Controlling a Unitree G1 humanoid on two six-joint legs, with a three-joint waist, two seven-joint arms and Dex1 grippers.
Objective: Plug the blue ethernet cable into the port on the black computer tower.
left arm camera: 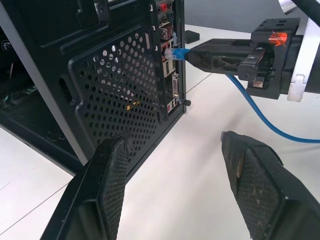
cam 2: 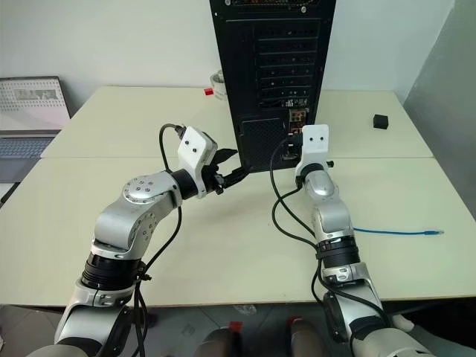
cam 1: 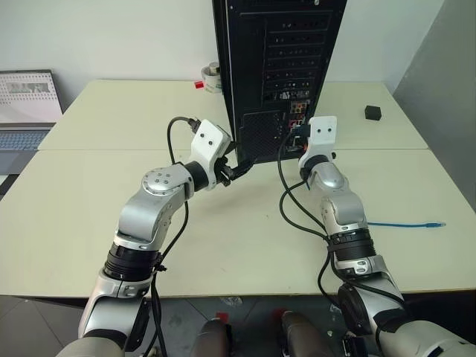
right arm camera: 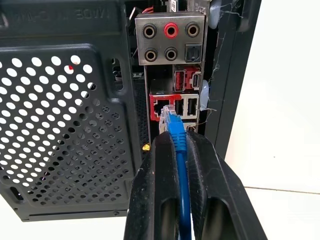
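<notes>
I had 2 cream tables (cam 1: 223,216) pushed together in front of a white wall, with the black computer tower (cam 1: 279,44) standing upright on them, rear face toward me. My right gripper (right arm camera: 176,145) was clamped on the blue ethernet cable (right arm camera: 180,170) just behind its clear plug (right arm camera: 169,117), and the plug tip sat at the mouth of the red-framed ethernet port (right arm camera: 162,106); I could not tell if it was seated. The cable's loose end (cam 1: 435,223) lay on the table nearer to me and to the right of that gripper. My left gripper (left arm camera: 175,165) hovered partly open and empty, close to the perforated vent grille (left arm camera: 120,90), left of the right gripper.
</notes>
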